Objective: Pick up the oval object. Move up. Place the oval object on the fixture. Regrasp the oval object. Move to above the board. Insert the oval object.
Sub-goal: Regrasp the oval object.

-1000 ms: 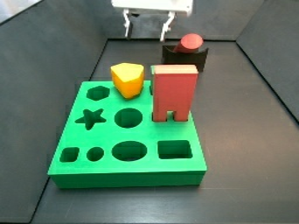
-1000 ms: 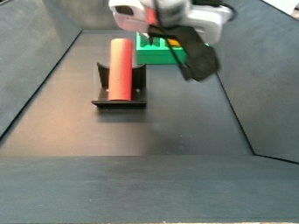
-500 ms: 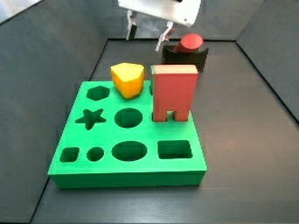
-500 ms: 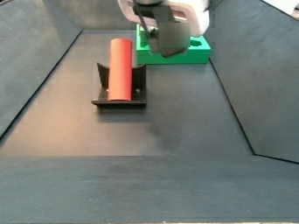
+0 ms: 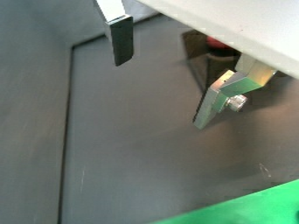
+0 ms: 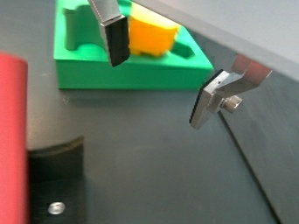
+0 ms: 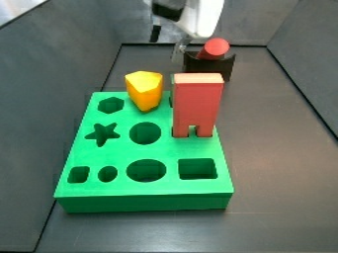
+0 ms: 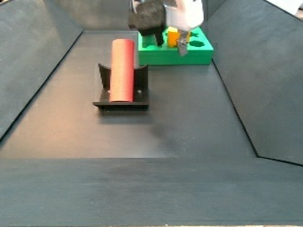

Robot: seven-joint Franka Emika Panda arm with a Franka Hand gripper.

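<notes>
1. From my seat the gripper hangs in the air between the small black notched fixture and the thick bright green board, jaws wide apart, nothing in them.
2. The long slim red oval peg stands tilted in the fixture's notch.
3. A yellow rounded-triangle peg and a red arch block stand in the board.

Red oval object standing tilted in the notch of the black fixture, resting on the dark floor. Beyond it, green board at the far end, partly hidden. Gripper hanging above the board's near edge, apart from the peg; finger spacing unclear from here.
</notes>
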